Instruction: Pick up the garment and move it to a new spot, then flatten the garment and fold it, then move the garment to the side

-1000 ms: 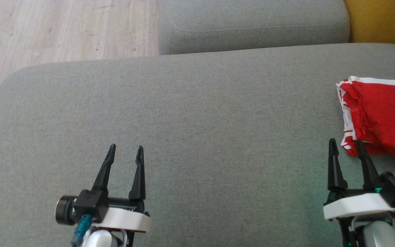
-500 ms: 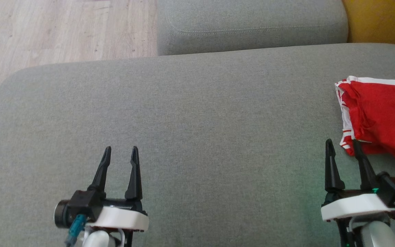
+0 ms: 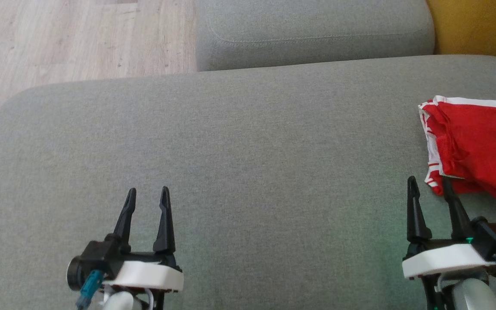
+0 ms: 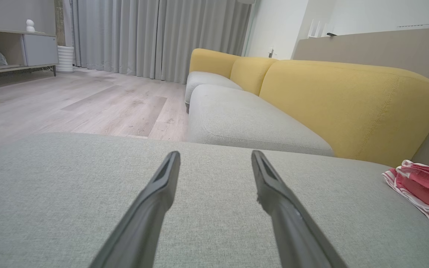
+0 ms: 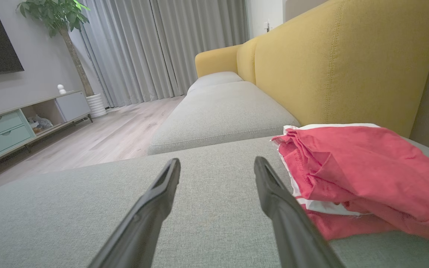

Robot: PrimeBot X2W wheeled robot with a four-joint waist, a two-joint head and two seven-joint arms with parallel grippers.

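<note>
Left claw [image 3: 148,189] and right claw [image 3: 429,178] spread, empty; red garment [image 3: 476,146] lies on cushion [image 3: 248,150].

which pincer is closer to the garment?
The right pincer: it sits just beside the red garment, at its near edge. The left pincer, open too, is far across the grey cushion.

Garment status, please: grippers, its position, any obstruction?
Left gripper open, empty, over grey cushion. Right gripper open, empty, beside the red garment. Garment folded at cushion's right end. No obstruction seen.
</note>
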